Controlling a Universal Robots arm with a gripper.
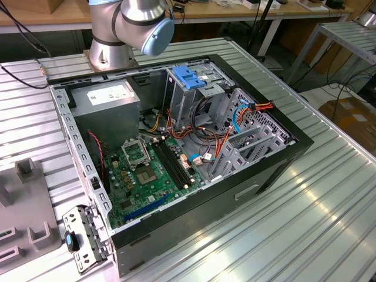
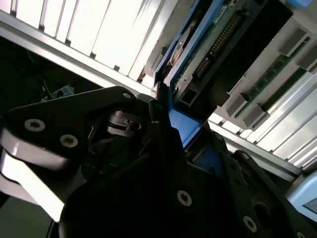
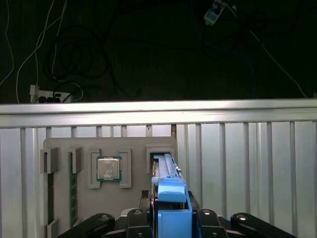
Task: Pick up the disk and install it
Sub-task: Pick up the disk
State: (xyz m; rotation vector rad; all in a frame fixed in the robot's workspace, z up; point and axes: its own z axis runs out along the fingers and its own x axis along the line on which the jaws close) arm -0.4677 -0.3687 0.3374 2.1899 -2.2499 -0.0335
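As your end effector (image 3: 171,201) clamps the disk (image 3: 165,166) by its blue frame, the disk stands on edge in the tray (image 3: 133,144) just ahead.

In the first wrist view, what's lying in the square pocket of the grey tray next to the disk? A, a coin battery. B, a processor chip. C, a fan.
B: a square processor chip with a metal lid lies in the grey tray's pocket beside the disk.
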